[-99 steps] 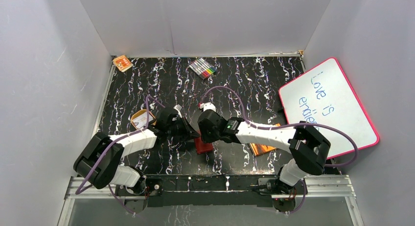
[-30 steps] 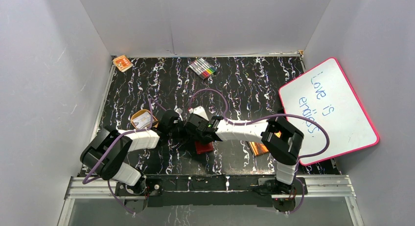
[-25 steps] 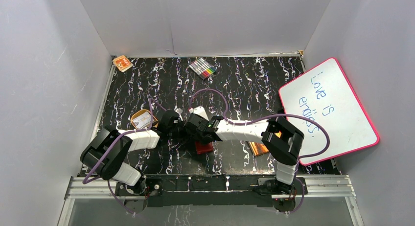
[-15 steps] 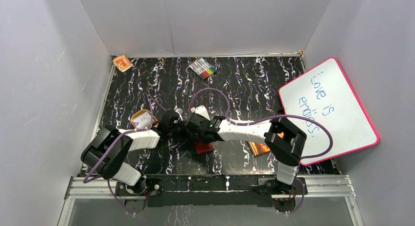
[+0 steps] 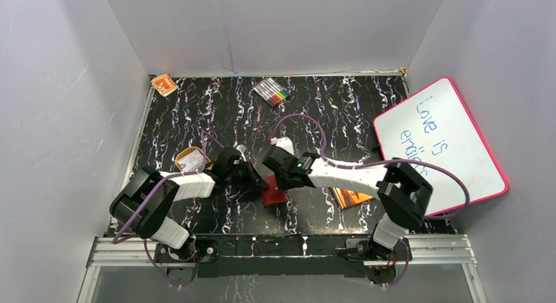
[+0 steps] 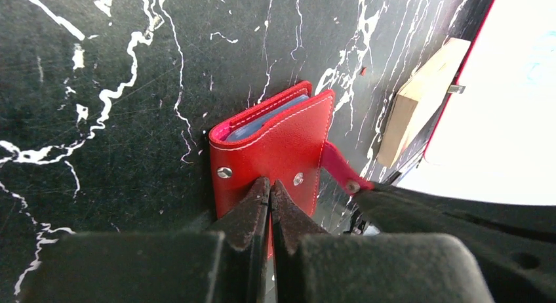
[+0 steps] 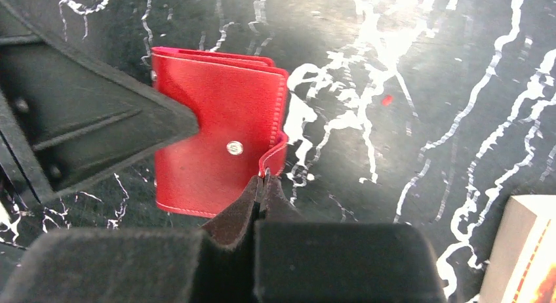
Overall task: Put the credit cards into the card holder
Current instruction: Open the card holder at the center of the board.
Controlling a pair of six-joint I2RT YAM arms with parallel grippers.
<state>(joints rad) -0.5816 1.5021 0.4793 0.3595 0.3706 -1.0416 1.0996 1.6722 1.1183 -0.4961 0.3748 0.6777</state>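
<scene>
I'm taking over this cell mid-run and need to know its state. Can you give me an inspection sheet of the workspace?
Surface: black marbled table.
Job's things: red card holder folded, its snap tab undone; pale credit cards lying in the orange tray.
Clutter: markers, small orange box, orange-brown book, whiteboard.
Grippers: left gripper shut, tips on the holder's cover; right gripper shut on the tab.
Cables: purple cables loop off both arms.
Surroundings: grey walls on three sides; metal rail at the near edge.
</scene>
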